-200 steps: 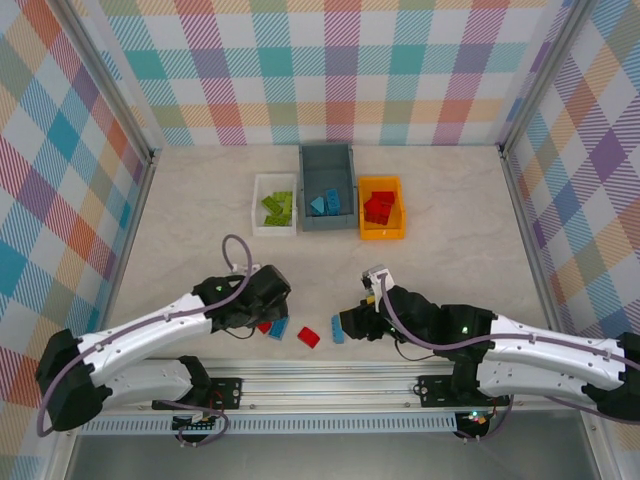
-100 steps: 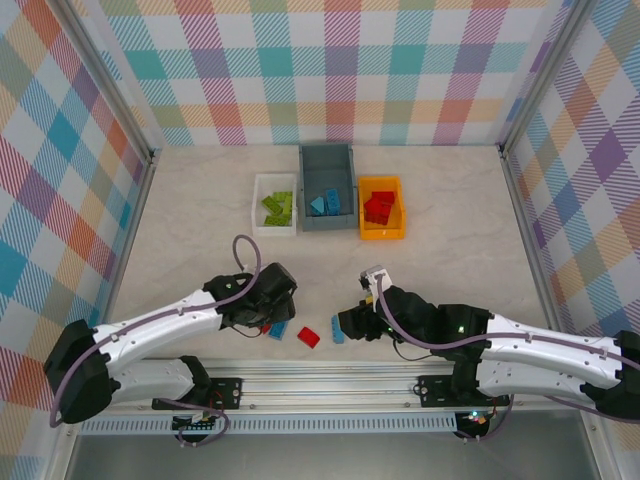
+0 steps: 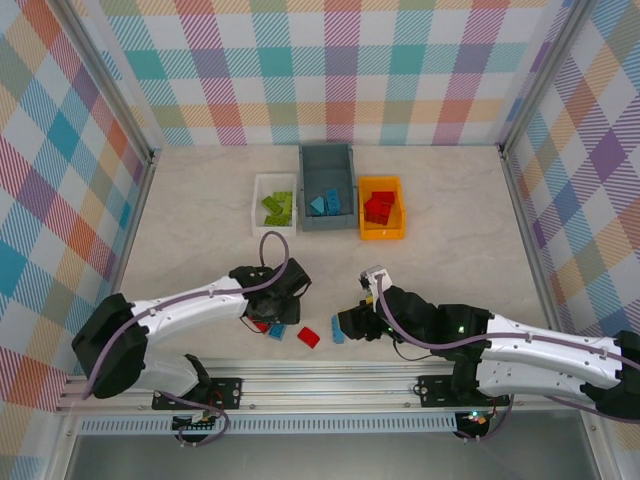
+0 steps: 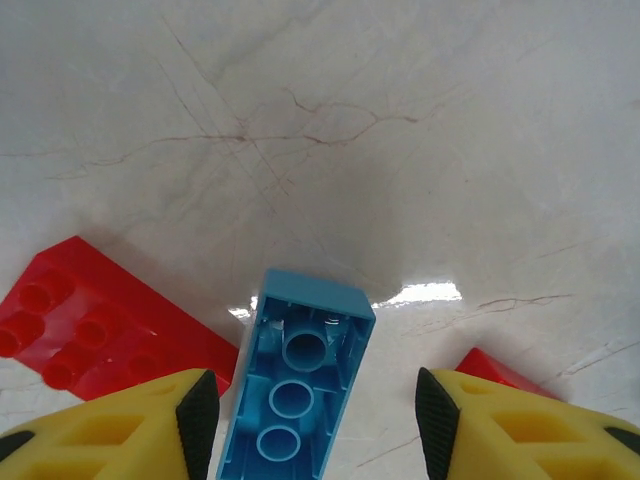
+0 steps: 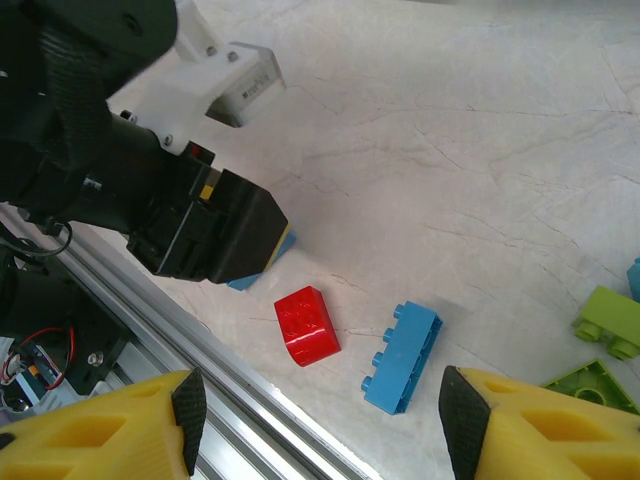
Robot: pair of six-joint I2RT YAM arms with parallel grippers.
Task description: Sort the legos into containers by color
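Note:
A blue lego point(image 4: 300, 380) lies studs-down between the fingers of my left gripper point(image 4: 317, 420). The left pad point(image 4: 197, 415) is close against it, while the right pad point(image 4: 437, 425) stands well off, so the gripper is open. A flat red lego point(image 4: 90, 330) lies to its left. In the top view this gripper point(image 3: 275, 318) hangs over that blue lego point(image 3: 277, 331). My right gripper point(image 5: 325, 415) is open above a red lego point(image 5: 308, 325) and a blue lego point(image 5: 402, 357). The containers stand at the back: white tray point(image 3: 275, 231), grey-blue bin point(image 3: 303, 190), orange bin point(image 3: 382, 235).
Green legos point(image 3: 279, 207) lie in the white tray, blue ones point(image 3: 326, 202) in the grey-blue bin, red ones point(image 3: 379, 207) in the orange bin. Two green legos point(image 5: 610, 320) lie right of my right gripper. The metal rail point(image 5: 250, 400) at the table's near edge runs just below the loose bricks.
My left gripper has shifted right and lowered over the blue lego, its jaws narrowing around it. The right arm has barely moved.

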